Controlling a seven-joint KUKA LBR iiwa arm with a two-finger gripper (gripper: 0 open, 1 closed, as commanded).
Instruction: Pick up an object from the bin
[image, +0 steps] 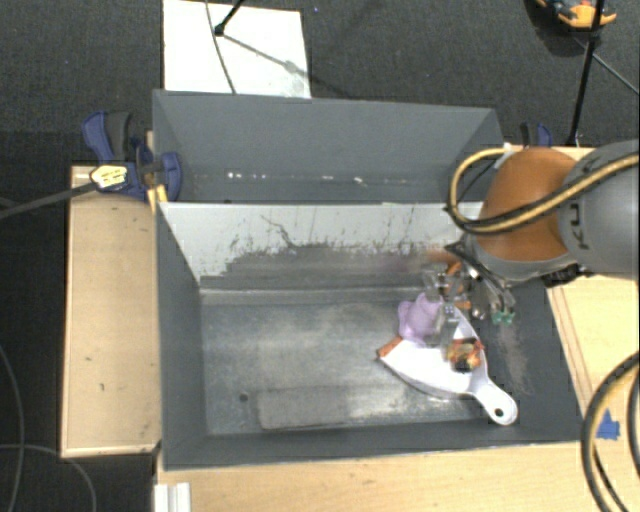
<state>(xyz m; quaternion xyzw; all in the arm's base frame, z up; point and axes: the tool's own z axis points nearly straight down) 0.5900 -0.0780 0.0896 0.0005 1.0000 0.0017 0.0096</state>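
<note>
My gripper (455, 297) hangs low at the right side of the bin, just right of and above a small lilac lump (418, 319) on the floor. Below that lies a flat white piece with a rounded handle (437, 372), its handle pointing toward the bin's front right corner. A small orange and brown thing (463, 353) rests on the white piece, right under the gripper. Whether the gripper touches the lilac lump I cannot tell.
The arm with its orange cover and yellow cables comes in over the bin's right rim. The right wall stands close behind the gripper. The bin's bare grey floor stretches to the left and front left.
</note>
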